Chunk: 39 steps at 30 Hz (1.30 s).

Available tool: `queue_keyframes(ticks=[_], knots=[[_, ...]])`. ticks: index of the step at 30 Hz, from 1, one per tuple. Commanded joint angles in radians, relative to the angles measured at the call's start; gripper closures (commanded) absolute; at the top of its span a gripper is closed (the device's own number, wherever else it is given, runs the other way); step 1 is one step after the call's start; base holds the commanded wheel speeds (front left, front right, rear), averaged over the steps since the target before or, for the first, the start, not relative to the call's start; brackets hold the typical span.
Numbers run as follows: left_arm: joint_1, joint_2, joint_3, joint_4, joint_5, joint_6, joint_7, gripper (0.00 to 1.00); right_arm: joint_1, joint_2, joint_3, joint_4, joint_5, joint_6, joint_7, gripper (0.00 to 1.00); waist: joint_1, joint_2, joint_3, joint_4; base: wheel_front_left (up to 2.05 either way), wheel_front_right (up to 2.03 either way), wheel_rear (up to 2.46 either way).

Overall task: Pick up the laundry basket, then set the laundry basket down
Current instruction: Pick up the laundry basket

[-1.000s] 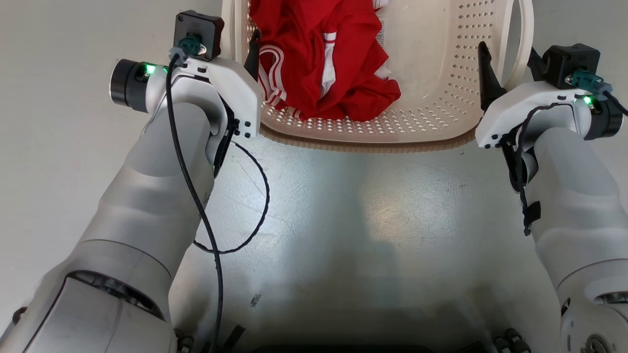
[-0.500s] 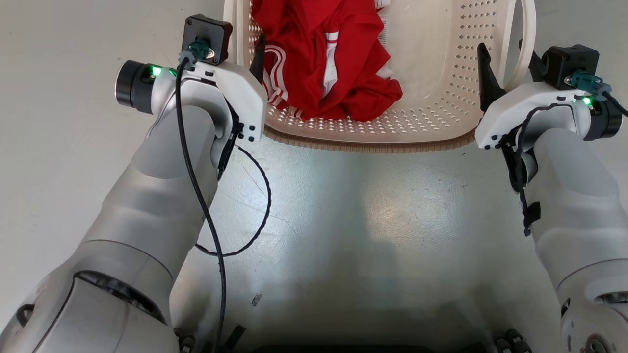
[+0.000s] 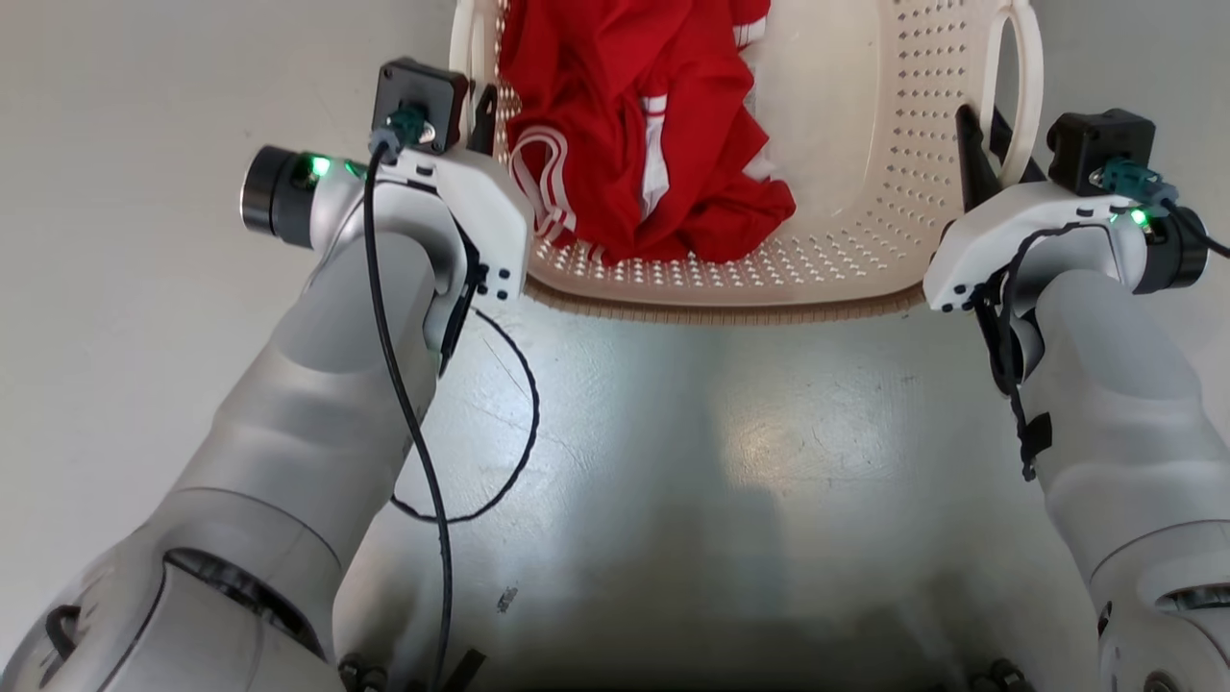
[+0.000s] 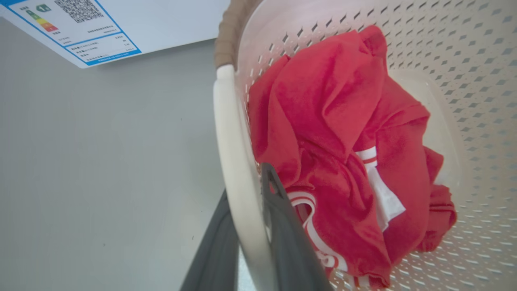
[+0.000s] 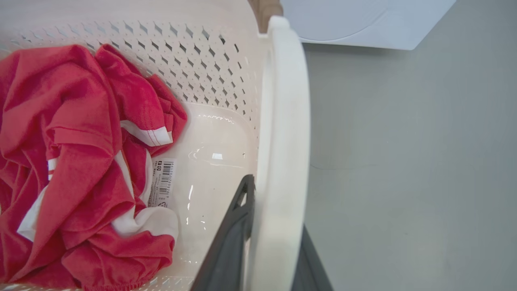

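1. At the top centre of the head view: laundry basket [image 3: 865, 144], cream, perforated, between the two arms, over grey floor [image 3: 730, 432]. Can't tell if its base touches the floor.
2. Brown woven-look rim [image 3: 711, 309] runs along the basket's near edge, the side facing the robot.
3. Left gripper [image 4: 246, 190]: one dark finger outside the left loop handle [image 4: 230, 133], the other inside the basket, both pressed to it. Clamped on the handle.
4. Right gripper [image 5: 276, 210]: same grip on the right loop handle [image 5: 282, 101], one finger inside, one outside, the white loop pinched between them.
5. Red garment [image 3: 634, 125] with white stripes lies crumpled in the basket, towards the robot's left side, just beside the left gripper's inner finger.
6. Right half of the basket floor is bare; barcode sticker [image 5: 163, 182] on it, partly under the garment's edge.
7. White appliance [image 4: 101, 24] with a blue-bordered label and QR code stands beyond the basket's far end.
8. Black cable [image 3: 413, 432] hangs in a loop off the left forearm.
9. Green lights lit on both wrists.
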Motion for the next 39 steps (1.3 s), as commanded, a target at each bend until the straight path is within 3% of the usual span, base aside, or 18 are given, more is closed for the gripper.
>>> queue_keyframes(ticks=[1, 15, 21, 30, 39], knots=[[0.028, 0.022, -0.010, -0.026, -0.016, 0.010, -0.005, 1.00, 0.055, 0.023, 0.039, -0.001, 0.005, 0.007, -0.010, 1.00, 0.0000, 0.0000, -0.018, 0.006, 0.00, 0.00, 0.00], [0.089, 0.022, -0.099, -0.032, -0.117, 0.031, 0.000, 1.00, 0.068, 0.023, 0.152, 0.081, 0.064, 0.007, 0.004, 1.00, 0.0000, 0.0000, -0.127, 0.002, 0.00, 0.00, 0.00], [0.178, 0.022, -0.125, -0.015, -0.173, 0.043, -0.002, 1.00, 0.148, 0.023, 0.288, 0.088, 0.149, 0.007, 0.054, 1.00, 0.0000, 0.0000, -0.250, -0.019, 0.00, 0.00, 0.00], [0.337, 0.022, -0.142, -0.003, -0.248, 0.062, -0.005, 1.00, 0.319, 0.023, 0.473, 0.001, 0.298, 0.007, 0.147, 1.00, 0.0000, 0.0000, -0.449, -0.066, 0.00, 0.00, 0.00], [0.478, 0.022, -0.155, 0.018, -0.300, 0.068, -0.007, 1.00, 0.460, 0.023, 0.574, -0.058, 0.382, 0.007, 0.205, 1.00, 0.0000, 0.0000, -0.625, -0.108, 0.00, 0.00, 0.00]])
